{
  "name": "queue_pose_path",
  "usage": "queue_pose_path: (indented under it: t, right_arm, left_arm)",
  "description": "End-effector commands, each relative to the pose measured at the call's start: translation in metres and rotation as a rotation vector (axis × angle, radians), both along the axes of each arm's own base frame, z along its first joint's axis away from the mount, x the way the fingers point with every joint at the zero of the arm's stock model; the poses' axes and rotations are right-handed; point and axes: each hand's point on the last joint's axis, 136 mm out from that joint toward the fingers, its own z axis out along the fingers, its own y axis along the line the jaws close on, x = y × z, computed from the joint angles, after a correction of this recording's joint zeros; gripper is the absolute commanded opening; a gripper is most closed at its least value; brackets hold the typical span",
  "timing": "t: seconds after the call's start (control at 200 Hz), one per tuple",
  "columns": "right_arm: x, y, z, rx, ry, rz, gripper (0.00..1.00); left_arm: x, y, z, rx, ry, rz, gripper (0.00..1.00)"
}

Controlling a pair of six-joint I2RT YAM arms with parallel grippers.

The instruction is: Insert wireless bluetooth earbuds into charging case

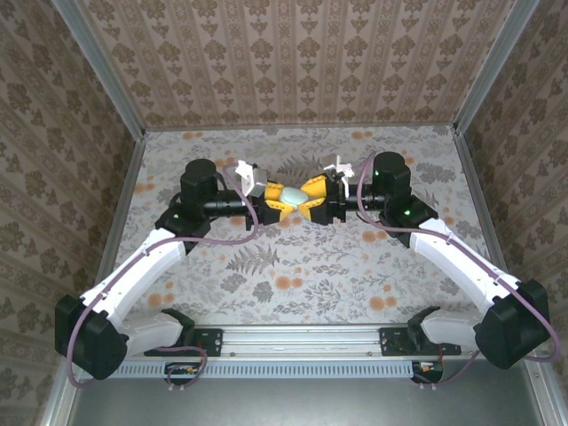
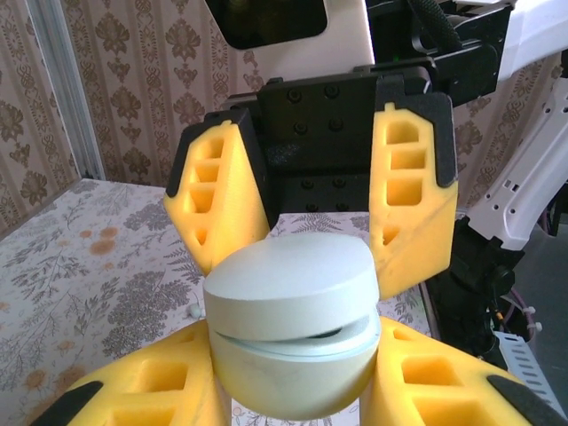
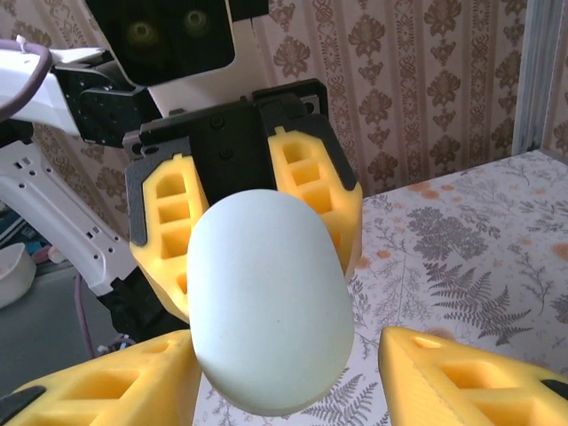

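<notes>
The charging case [image 1: 291,197], a pale teal oval pebble, hangs above the middle of the table between both grippers. My left gripper [image 1: 277,202] is shut on it, its yellow fingers [image 2: 151,386] pressing the lower half [image 2: 293,364]. The lid [image 2: 288,284] sits slightly askew, with a thin dark gap under it. My right gripper [image 3: 293,373] faces it, open, and there is clear space between the case [image 3: 266,302] and one yellow finger [image 3: 470,373]. A tiny whitish bit [image 2: 192,311], possibly an earbud, lies on the cloth below.
A floral cloth [image 1: 293,266] covers the table, with patterned walls on three sides and metal posts [image 1: 133,169] at the corners. A mounting rail [image 1: 302,342] runs along the near edge. Both white forearms slant in from the bottom corners.
</notes>
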Motion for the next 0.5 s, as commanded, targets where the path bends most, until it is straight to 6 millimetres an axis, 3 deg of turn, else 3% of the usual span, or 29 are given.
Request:
queue_pose_path:
  t: [0.0,0.33,0.495]
  right_arm:
    - [0.012,-0.006,0.020,0.045,-0.015,-0.068,0.57]
    - [0.035,-0.010,0.025,0.072,0.150,-0.197,0.63]
    - [0.039,-0.014,0.033,0.117,0.326,-0.239,0.65]
  left_arm:
    - [-0.017,0.000,0.005,-0.015,-0.045,-0.059,0.25]
    - [-0.009,0.001,0.004,-0.029,-0.056,0.003,0.25]
    - [0.011,0.005,0.004,-0.079,-0.075,0.149,0.25]
